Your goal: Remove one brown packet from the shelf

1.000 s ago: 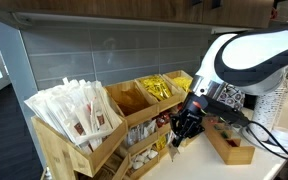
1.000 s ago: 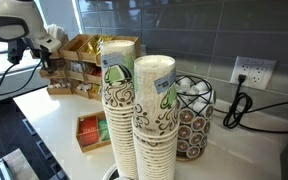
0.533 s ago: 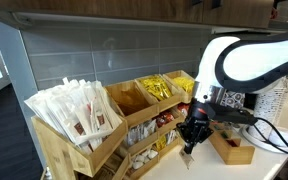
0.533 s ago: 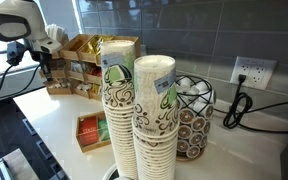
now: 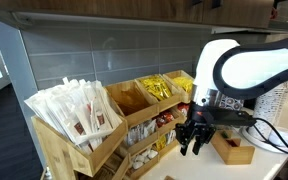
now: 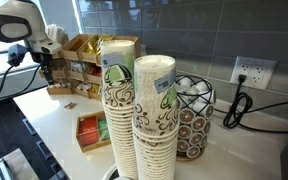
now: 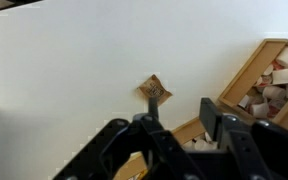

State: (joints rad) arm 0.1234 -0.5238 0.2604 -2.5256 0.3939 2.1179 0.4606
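Gripper (image 7: 177,116) stands released, jaws about half open with nothing between them, above the white counter (image 7: 64,70). Brown packet (image 7: 155,92) lies flat on that counter just ahead of the jaw gap, clear of both jaws and outside the shelf (image 7: 246,68), whose open bin of small white cups sits to one side of the jaws and slightly beyond. In an exterior view the shelf (image 5: 56,148) rises behind the jaws, with yellow sachets (image 5: 162,88) in an upper bin above them and white paper-wrapped sticks (image 5: 76,110) farthest off.
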